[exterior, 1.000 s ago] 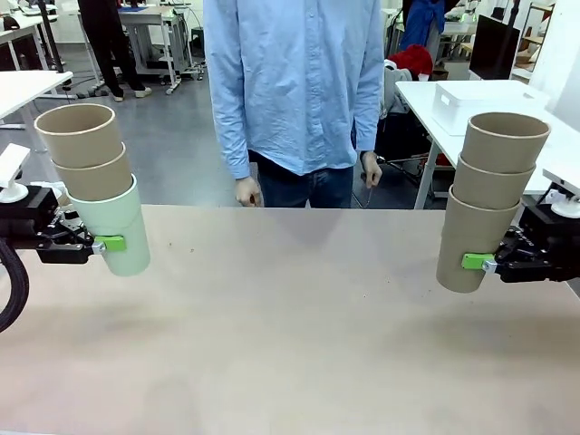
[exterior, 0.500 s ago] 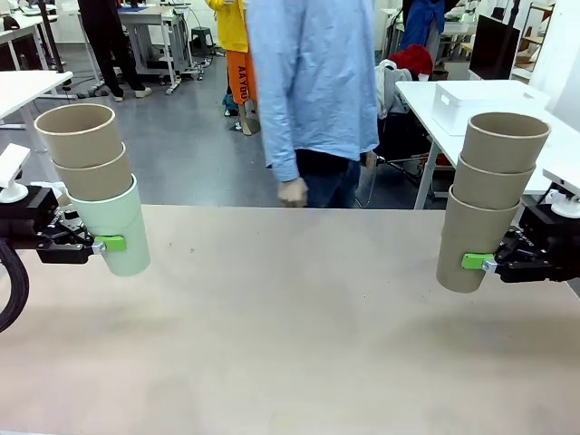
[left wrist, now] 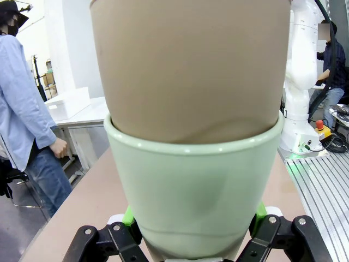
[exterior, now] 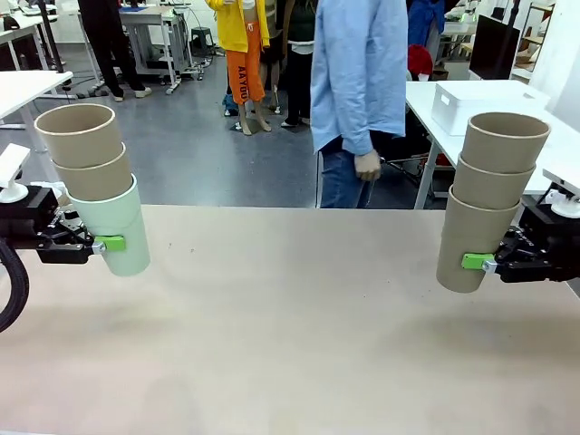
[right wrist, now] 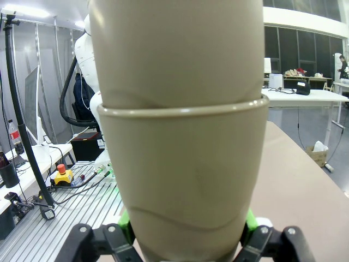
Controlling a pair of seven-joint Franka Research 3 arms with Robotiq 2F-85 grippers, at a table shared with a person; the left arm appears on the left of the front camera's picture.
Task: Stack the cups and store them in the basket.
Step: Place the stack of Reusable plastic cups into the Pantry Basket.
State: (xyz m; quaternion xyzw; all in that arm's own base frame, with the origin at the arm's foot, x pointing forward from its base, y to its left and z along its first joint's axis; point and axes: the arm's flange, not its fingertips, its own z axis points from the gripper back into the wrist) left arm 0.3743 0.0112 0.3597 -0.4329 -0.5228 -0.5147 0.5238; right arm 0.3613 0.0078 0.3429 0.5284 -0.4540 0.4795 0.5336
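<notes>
At the table's left edge my left gripper (exterior: 101, 243) is shut on a pale mint green cup (exterior: 118, 227) that carries two tan cups (exterior: 83, 149) nested in it, held upright above the table. In the left wrist view the mint cup (left wrist: 191, 191) sits between the green pads with a tan cup (left wrist: 191, 65) inside it. At the right edge my right gripper (exterior: 478, 263) is shut on the bottom tan cup (exterior: 473, 240) of a stack of three tan cups (exterior: 498, 154), also upright. The right wrist view shows that stack (right wrist: 182, 136) close up. The basket is out of view.
The tan table (exterior: 290, 335) lies bare between the two stacks. A person in a light blue shirt (exterior: 358, 82) stands past the far edge, right of centre. A white table with a white box (exterior: 476, 100) stands behind on the right.
The person in the blue shirt has walked from the centre toward the right along the far edge. Both arms and their cup stacks have stayed still.
</notes>
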